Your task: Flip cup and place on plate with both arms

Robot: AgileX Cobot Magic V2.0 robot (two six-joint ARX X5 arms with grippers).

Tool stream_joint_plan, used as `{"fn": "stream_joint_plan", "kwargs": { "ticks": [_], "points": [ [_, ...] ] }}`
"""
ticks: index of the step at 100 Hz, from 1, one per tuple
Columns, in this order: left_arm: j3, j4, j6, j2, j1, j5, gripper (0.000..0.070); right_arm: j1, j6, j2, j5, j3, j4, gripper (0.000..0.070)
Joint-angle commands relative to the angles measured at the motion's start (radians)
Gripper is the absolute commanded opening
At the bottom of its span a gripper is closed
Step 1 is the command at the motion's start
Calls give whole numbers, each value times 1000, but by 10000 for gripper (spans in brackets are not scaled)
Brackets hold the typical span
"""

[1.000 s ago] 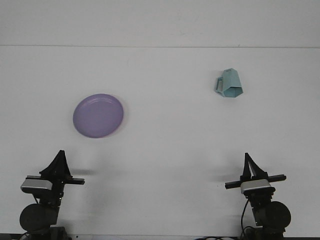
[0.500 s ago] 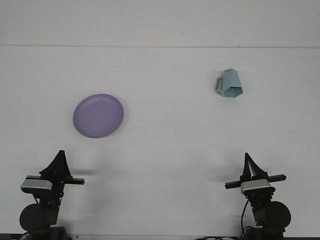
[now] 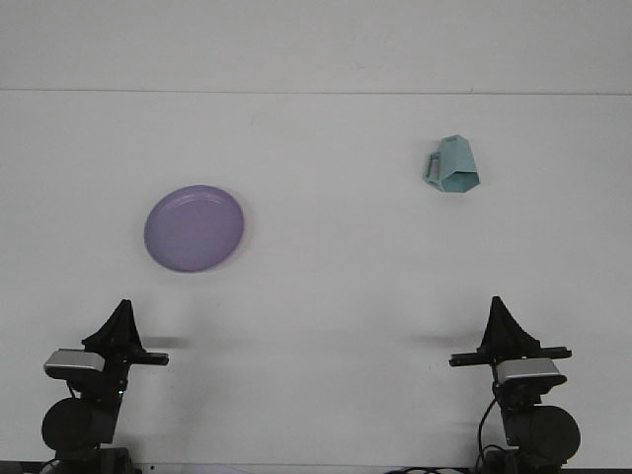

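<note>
- The cup [image 3: 454, 166] lies tipped over, upper right of the frame; the plate [image 3: 195, 228] sits centre-left.
- It looks rigid, light and smooth; grasp its angular body or rim.
- Left gripper [image 3: 123, 331] waits and right gripper [image 3: 499, 326] moves at the bottom corners, finger spread indiscernible.

We counted one cup [image 3: 453, 166], one plate [image 3: 195, 228], two grippers — left [image 3: 122, 324] and right [image 3: 502, 322] — on one table [image 3: 326, 286].

Arm bases [image 3: 84, 449] apparently cut off below
</note>
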Motion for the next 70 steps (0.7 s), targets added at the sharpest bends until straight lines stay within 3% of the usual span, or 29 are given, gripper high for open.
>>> {"fn": "stream_joint_plan", "kwargs": {
  "ticks": [1,14,31,54,62,70],
  "points": [
    [-19,9,-11,0,1,0,12,0,106,6,47,29,-8,0],
    [-19,10,-12,0,1,0,12,0,77,112,132,163,-133,0],
    [-19,10,-34,0,1,0,12,0,-77,404,119,366,-145,0],
    [-19,10,-34,0,1,0,12,-1,-227,843,119,577,-83,1],
    [-19,10,-34,0,1,0,12,-1,-274,975,119,604,8,101],
    [-19,10,-35,0,1,0,12,-3,-312,1112,119,624,113,359]
  ]
}}
